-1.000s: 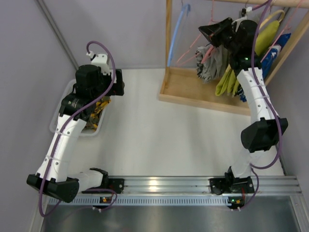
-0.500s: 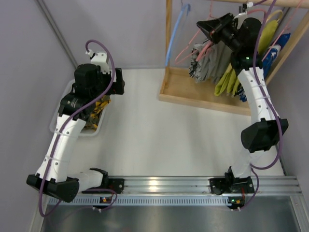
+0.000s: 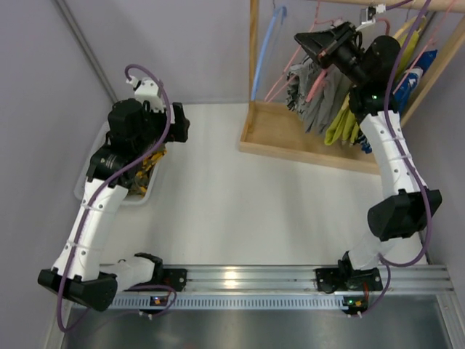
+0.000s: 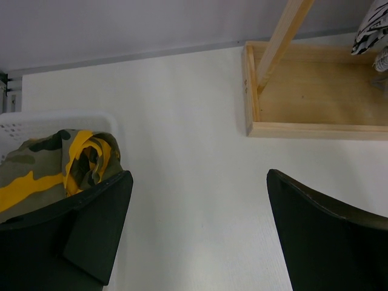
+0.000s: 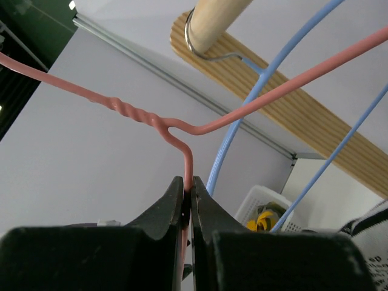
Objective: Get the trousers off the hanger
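1. The right arm is raised high to the wooden rack [image 3: 276, 134]. The right gripper [image 5: 187, 187] is pinched tight on the hanger [image 5: 200, 128] wire, just below its twisted neck.
2. The trousers [image 3: 296, 76] hang from that hanger above the rack's base, beside a grey garment [image 3: 328, 98].
3. The left arm is bent over the basket [image 4: 36, 123]. The left gripper [image 4: 194, 233] has its fingers wide apart and is empty.
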Robot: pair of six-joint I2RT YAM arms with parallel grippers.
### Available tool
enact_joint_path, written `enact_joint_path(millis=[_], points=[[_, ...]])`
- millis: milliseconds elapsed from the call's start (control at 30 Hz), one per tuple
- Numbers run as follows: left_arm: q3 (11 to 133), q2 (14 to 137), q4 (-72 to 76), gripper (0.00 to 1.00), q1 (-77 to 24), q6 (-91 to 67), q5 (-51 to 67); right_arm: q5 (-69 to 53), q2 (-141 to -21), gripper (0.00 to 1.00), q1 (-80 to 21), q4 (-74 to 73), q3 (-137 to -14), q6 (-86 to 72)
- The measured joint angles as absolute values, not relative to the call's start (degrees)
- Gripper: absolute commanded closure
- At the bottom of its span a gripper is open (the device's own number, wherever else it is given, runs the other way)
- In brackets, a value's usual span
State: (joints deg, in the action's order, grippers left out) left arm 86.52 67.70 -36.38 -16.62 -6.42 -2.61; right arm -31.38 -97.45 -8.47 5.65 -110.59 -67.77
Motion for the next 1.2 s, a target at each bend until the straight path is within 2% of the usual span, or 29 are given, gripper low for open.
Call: enact_joint_path(millis=[233, 633, 800, 967, 1200], points=[[70.8, 54.6, -25.8, 0.01, -16.6, -2.2, 6.9, -33.2, -88.0, 1.0, -10.9, 8.6, -95.1, -69.8], [48.1, 41.3, -11.6, 0.01, -16.9, 7.9, 24.2, -39.7, -77.8, 1.0, -17.5, 9.6, -85.7, -67.4], [39.6, 40.9, -2.9, 0.01, -19.9, 10.2, 22.3, -44.1, -75.0, 1.0, -19.1, 9.3, -85.9, -65.7], [38.5, 44.1, 6.2, 0.01, -26.4, 15.2, 20.9, -48.3, -74.1, 1.0, -20.6, 7.7, -86.0, -63.9], [37.9, 51.1, 19.0, 0.01, -41.8, 24.5, 16.2, -50.3, -73.4, 1.0, -21.7, 4.3, -86.0, -62.7]])
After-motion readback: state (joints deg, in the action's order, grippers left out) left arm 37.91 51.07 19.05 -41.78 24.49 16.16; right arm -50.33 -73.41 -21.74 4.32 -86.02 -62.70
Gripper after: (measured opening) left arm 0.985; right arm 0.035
